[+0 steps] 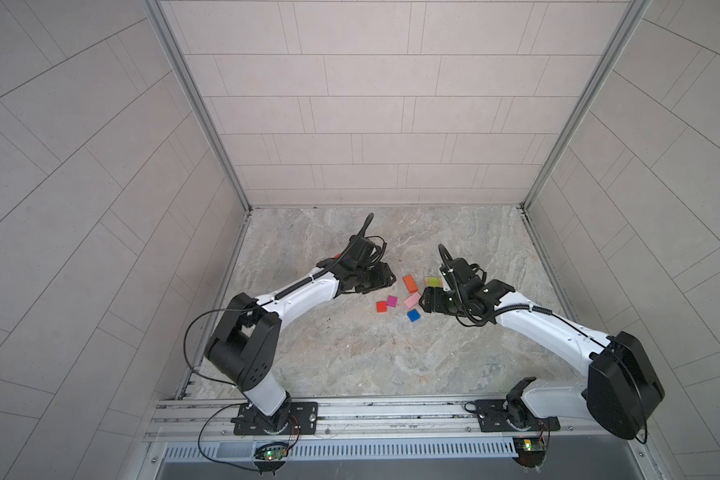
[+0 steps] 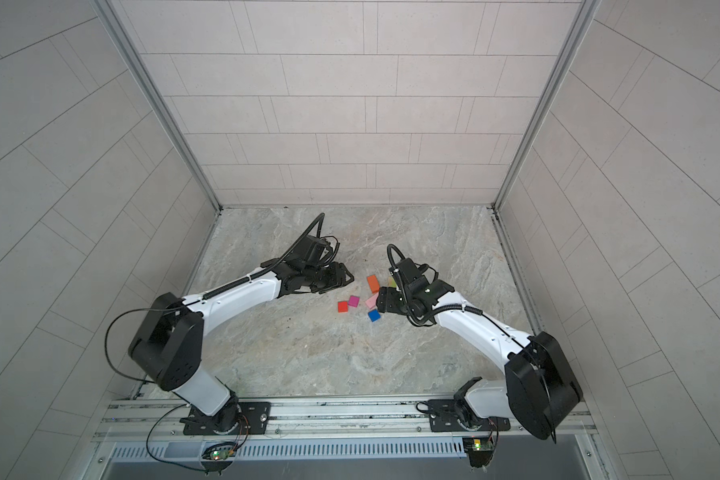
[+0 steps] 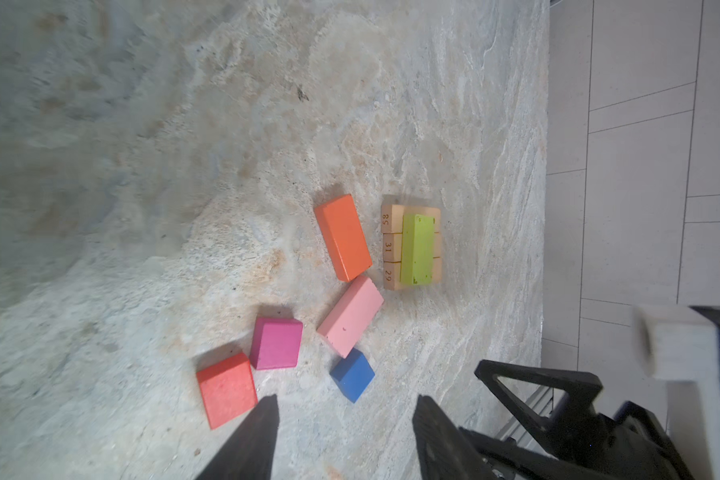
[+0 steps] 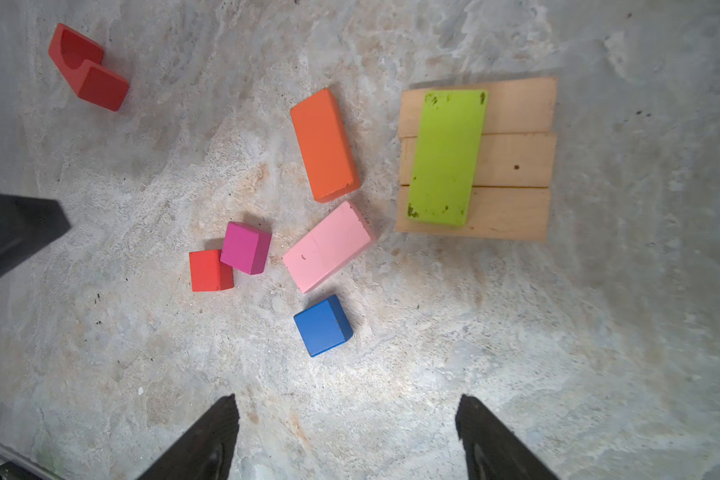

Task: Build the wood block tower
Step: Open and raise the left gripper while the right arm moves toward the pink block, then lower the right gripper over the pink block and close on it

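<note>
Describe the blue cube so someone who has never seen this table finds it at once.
Find the three tan bars lying side by side with the lime oblong on top. Beside that stack lie the orange oblong and pink oblong; the blue cube sits just off the pink one's far end. It is the only blue block.

Two arms, white link shells [image 1: 304, 297], black joint housings [image 1: 242, 345], corrugated black cable conduit [image 1: 516, 307], tapered black fingers [image 4: 208, 440], bolted base plates [image 1: 304, 415], green-lit boards [image 1: 271, 455]

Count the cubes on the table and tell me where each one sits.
3. The red cube sits against the magenta cube; the blue cube lies apart from them, close by one end of the pink oblong. No others show, though some could be hidden.
</note>
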### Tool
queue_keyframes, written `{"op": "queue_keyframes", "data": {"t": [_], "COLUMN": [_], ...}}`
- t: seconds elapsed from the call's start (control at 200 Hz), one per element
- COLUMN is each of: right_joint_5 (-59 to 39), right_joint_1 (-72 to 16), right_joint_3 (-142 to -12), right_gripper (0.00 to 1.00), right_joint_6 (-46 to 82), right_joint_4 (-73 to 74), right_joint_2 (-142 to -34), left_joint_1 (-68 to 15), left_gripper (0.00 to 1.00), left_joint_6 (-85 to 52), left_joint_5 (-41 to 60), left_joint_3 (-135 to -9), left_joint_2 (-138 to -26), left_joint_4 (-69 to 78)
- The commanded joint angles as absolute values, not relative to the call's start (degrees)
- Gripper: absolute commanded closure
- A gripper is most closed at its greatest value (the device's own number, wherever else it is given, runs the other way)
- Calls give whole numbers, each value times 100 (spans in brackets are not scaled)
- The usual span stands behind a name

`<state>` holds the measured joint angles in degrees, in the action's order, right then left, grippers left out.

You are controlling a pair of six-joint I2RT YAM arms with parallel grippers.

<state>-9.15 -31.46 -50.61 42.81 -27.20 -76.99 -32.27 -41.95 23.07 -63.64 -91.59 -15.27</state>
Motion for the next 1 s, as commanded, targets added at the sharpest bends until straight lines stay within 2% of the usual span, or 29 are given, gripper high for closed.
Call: {"op": "queue_keyframes", "data": {"t": [0.0,0.175,0.425,0.48,0.831,0.996], "right_joint_5": [-557,-422,179,307,472,389], "right_joint_1": [-3272,-3486,-3876,-3890,-3924,-3997], "right_joint_3": [-5289,-5216,-5509,-5590,-5860,-5939], "right_gripper": [17,18,20,21,29,31], "right_joint_6": [4728,5235,5757,5862,6440,6653], "right_joint_4": [-2758,-2399,-2576,-2711,-2585,-2367], "right_joint_2": [-7936,-8347,-8703,-8778,-9235,-9507], "left_joint_1": [-2967,-2454,-1804,-1748,-1567,-1556], "left_gripper": [37,32,29,26,25,25], "left_joint_6": [-3730,-3325,-2639,-2476,-2219,-2160], "left_joint_5": [2333,2526,2873,2836,3355,3130], "left_joint_3": [-6317,-6190,-5946,-5943,-5943,-5878], "left_joint_2": [-8622,-7959,-7402,-7378,-7171,-6967], "left_joint_4": [-2292,-2976,-3375,-3481,-3518,-3542]}}
